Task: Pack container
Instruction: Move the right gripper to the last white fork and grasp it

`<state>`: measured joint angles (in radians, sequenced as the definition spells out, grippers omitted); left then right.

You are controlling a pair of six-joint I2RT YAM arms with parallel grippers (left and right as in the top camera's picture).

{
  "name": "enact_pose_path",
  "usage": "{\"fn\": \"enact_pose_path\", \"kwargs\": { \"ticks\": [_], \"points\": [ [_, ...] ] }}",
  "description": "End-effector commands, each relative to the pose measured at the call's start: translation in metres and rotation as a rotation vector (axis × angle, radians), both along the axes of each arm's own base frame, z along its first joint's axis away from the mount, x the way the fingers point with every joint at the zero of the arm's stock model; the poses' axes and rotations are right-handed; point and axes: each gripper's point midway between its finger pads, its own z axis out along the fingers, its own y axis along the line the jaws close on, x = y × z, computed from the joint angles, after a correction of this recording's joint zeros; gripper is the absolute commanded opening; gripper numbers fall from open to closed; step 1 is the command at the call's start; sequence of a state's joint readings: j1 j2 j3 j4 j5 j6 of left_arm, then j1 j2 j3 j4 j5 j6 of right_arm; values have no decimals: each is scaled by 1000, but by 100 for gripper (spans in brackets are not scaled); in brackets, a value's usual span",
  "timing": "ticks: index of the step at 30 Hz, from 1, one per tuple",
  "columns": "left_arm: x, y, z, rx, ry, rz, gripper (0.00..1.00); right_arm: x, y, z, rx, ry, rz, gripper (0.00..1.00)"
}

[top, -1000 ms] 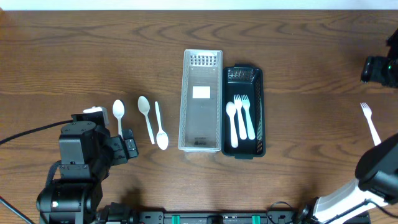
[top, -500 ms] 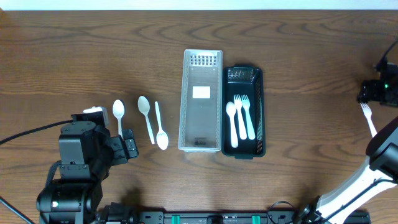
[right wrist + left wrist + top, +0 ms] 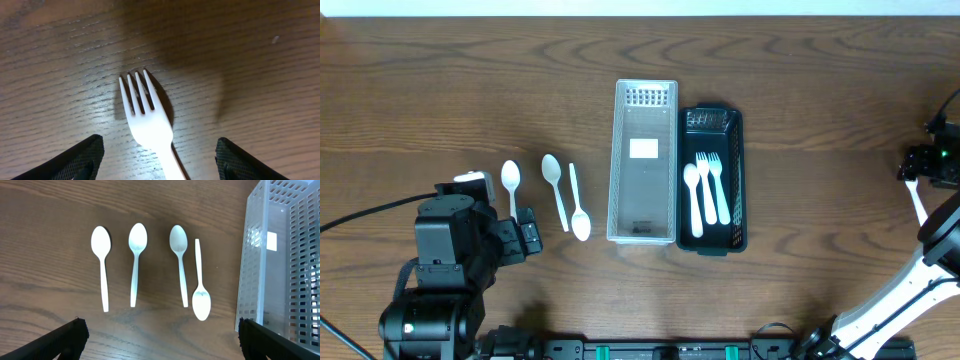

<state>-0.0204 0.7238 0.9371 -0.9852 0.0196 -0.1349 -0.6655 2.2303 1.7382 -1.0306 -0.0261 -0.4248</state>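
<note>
A clear perforated container (image 3: 645,160) stands at the table's middle, also in the left wrist view (image 3: 285,260). A black tray (image 3: 736,180) beside it holds a white spoon and two forks. Several white spoons (image 3: 136,260) lie left of the container, seen from above (image 3: 555,190). My left gripper (image 3: 160,335) is open and empty, hovering near them. A white fork (image 3: 150,125) lies at the far right (image 3: 918,208). My right gripper (image 3: 160,160) is open just above it, one jaw on each side of the fork's neck, not touching it.
The left arm's body (image 3: 445,250) covers the front left of the table. The right arm (image 3: 920,290) comes in along the right edge. The rest is bare wooden tabletop.
My right gripper has moved from the far right back corner toward me and down over the fork's tines. The left arm, the spoons and the container have not moved.
</note>
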Motion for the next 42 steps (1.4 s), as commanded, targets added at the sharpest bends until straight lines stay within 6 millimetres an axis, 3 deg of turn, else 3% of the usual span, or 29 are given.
{"fn": "enact_pose_path", "kwargs": {
  "ticks": [1,11,14,31,42],
  "points": [
    [1,1,4,-6,-10,14,98,-2,5,-15,24,31,16,74],
    [1,1,5,-6,-10,14,98,-1,5,-26,30,39,17,71],
    [1,1,5,-6,-11,14,98,0,6,-26,29,35,20,65],
    [1,1,5,-6,-11,14,98,31,32,-26,7,-3,89,49],
    [1,1,5,-6,-11,14,98,9,13,-26,-47,73,40,54]
  ]
}}
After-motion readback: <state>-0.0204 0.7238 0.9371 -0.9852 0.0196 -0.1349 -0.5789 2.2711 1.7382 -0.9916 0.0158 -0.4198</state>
